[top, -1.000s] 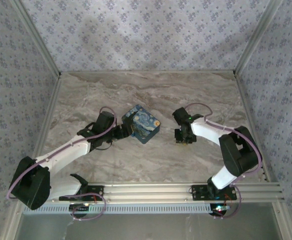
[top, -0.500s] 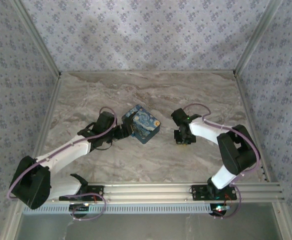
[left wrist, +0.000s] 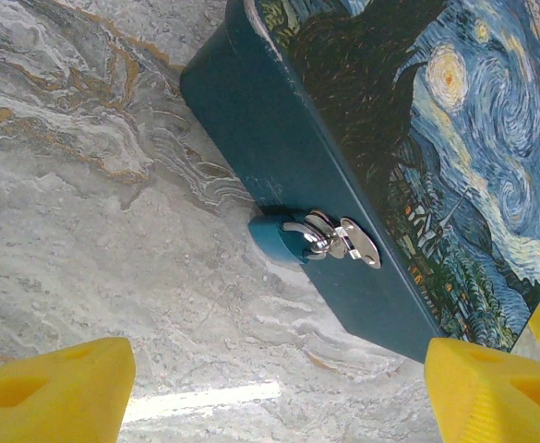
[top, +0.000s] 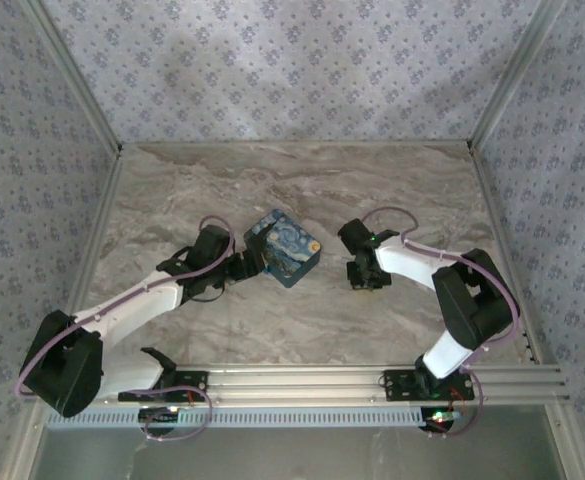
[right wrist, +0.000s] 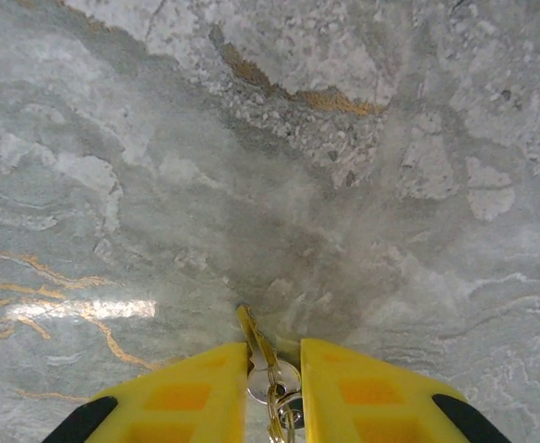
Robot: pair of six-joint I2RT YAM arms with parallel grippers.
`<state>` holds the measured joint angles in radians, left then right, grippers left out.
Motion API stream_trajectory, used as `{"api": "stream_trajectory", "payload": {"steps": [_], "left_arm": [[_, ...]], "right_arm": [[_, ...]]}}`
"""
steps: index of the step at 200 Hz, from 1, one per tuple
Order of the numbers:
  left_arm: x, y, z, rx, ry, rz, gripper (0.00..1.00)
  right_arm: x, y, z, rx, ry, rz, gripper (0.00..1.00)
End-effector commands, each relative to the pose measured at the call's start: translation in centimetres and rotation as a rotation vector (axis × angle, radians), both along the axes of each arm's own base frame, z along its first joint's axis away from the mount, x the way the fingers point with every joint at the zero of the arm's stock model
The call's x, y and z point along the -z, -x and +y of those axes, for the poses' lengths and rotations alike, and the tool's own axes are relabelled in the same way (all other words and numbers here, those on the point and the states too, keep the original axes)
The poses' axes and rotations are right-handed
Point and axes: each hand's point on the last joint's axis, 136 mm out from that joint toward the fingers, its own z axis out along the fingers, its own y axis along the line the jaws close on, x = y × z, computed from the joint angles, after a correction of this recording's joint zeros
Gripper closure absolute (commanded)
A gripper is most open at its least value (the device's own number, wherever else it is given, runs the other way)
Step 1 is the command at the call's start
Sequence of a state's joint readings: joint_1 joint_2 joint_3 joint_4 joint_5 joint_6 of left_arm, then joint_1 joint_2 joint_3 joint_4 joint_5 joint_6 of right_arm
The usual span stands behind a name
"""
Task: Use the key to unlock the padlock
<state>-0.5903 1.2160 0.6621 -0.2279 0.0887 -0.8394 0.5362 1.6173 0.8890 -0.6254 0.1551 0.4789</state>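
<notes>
Top view, change: the right pincer [top: 362, 278] has closed a little over the grey marbled bench [top: 302, 180] to the right of the blue starry-night printed box [top: 284, 247] at centre; the left pincer [top: 244, 264] stays beside the box.
Left wrist, lock: a small teal padlock [left wrist: 283, 242] hangs mid-frame on the box's dark side; the left pincer's fingers stand wide apart, gripping nothing.
Right wrist, key: the right pincer is part open around a thin brass key [right wrist: 251, 334] at bottom centre.
Meaning: the key seems to be about to be gripped; it is not yet inserted.

Marble-patterned table [top: 372, 190]: one starry-night box [top: 283, 248] lies near the surface's centre, teal padlock [left wrist: 283, 242] on its side.
</notes>
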Motion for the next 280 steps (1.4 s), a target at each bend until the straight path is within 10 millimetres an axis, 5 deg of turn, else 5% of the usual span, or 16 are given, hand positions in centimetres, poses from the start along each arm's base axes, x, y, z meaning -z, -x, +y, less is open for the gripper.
{"api": "stream_trajectory", "payload": {"steps": [1,79,207,280], "left_arm": [[-0.1,-0.3,-0.2,-0.004,-0.002,-0.010,0.18],[0.1,-0.1,-0.2,-0.008,0.007,-0.007,0.18],[0.3,0.2,0.2,-0.022,0.007,-0.006,0.18],[0.7,0.1,0.2,-0.022,-0.002,0.000,0.18]], "right_arm": [[-1.3,0.0,-0.6,-0.004,0.045,-0.017,0.75],[-2.1,0.4,-0.5,-0.012,0.064,-0.033,0.71],[0.4,1.9,-1.2,0.035,0.047,0.024,0.73],[1.2,1.4,-0.8,0.015,0.043,0.031,1.00]]}}
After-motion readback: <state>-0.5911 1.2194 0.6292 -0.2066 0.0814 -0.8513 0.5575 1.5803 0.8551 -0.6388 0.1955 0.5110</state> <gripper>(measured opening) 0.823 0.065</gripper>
